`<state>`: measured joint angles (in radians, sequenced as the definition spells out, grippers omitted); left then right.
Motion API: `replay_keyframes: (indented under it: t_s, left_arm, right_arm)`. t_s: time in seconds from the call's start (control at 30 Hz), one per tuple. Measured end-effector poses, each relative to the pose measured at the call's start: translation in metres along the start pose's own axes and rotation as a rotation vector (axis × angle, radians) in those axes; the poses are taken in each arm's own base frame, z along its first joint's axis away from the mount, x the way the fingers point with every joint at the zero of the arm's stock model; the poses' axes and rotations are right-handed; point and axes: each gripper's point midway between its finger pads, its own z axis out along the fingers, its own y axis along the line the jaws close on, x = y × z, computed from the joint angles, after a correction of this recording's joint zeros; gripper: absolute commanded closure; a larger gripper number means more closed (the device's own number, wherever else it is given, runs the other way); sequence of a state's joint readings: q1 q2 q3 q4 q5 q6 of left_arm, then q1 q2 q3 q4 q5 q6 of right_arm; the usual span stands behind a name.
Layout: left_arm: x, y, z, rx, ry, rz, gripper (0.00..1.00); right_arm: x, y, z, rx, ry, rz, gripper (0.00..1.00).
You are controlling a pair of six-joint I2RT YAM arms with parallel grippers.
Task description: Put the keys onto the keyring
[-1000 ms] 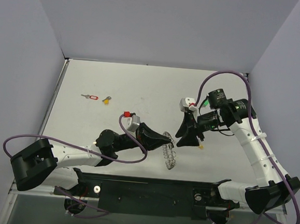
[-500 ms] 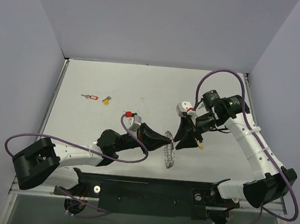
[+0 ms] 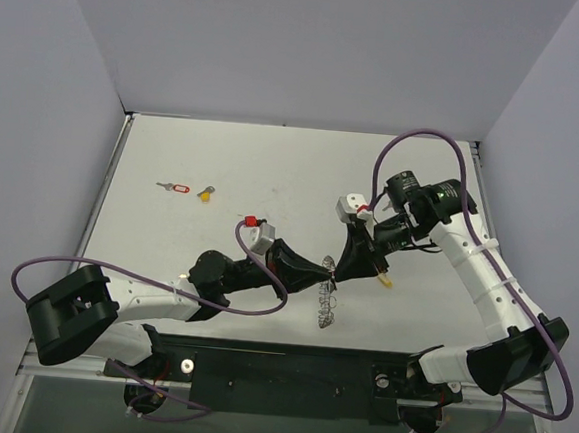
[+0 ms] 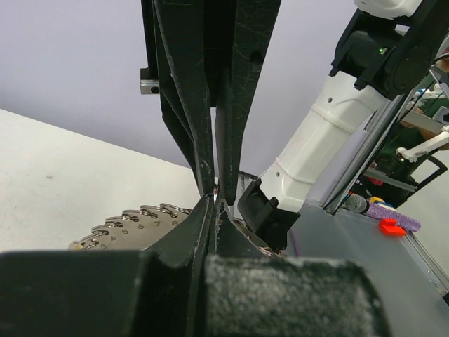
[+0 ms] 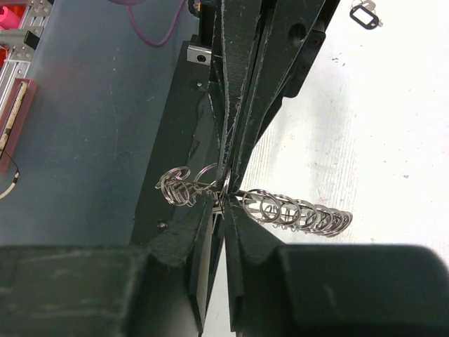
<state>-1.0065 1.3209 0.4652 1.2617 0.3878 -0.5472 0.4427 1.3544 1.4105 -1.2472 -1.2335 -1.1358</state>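
Right tool [image 5: 223, 199] is closing onto keyring [image 5: 302, 210], left tool [image 4: 213, 205] holding it

Robot lab test cell: L arm [image 3: 153, 296] + R arm [image 3: 485, 282] bolted to a black rail [image 3: 288, 362] at the edge of a white table [image 3: 273, 175]. Plain grey walls [image 3: 313, 48] on 3 sides, loose purple cables [image 3: 416, 141], alu frame [image 5: 24, 31] alongside.

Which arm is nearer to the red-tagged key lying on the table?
Left. The left arm reaches past the red-tagged key, just to its right; the right arm reaches in from the right, to the keyring.
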Motion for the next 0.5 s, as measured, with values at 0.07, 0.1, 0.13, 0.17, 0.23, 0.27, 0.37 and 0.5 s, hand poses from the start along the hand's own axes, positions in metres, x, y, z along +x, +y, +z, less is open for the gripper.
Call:
replay_keyframes:
  t_s: [0.07, 0.1, 0.13, 0.17, 0.23, 0.27, 0.37, 0.5]
  left_arm:
    - [0.0004, -0.0003, -0.0001, 0.002, 0.002, 0.000, 1.00]
    - [0.0005, -0.0005, -0.0001, 0.003, 0.003, 0.000, 1.00]
    - [0.0005, -0.0006, -0.0001, 0.003, 0.002, 0.000, 1.00]
    - [0.0006, -0.0006, -0.0001, 0.004, 0.003, 0.000, 1.00]
    - [0.0007, -0.0004, -0.0002, 0.003, 0.004, 0.000, 1.00]
    - [0.0007, -0.0005, -0.0002, 0.004, 0.004, 0.000, 1.00]
    - [0.0010, -0.0002, -0.0003, 0.002, 0.005, -0.001, 1.00]
    - [0.0015, 0.0022, -0.0010, -0.009, 0.004, -0.005, 0.99]
  right_arm:
    - [0.0011, -0.0011, 0.0010, -0.003, 0.005, 0.003, 0.93]
    - [0.0015, -0.0014, 0.0017, -0.005, 0.007, 0.006, 0.94]
    - [0.0018, -0.0014, 0.0023, -0.007, 0.009, 0.010, 0.94]
    - [0.0021, -0.0020, 0.0029, -0.007, 0.012, 0.011, 0.94]
    - [0.0028, -0.0028, 0.0033, -0.004, 0.018, 0.020, 1.00]
    - [0.0029, -0.0031, 0.0035, -0.003, 0.020, 0.026, 1.00]
    - [0.0040, -0.0049, 0.0035, 0.008, 0.030, 0.045, 1.00]
    - [0.0045, -0.0074, 0.0034, 0.024, 0.039, 0.070, 1.00]
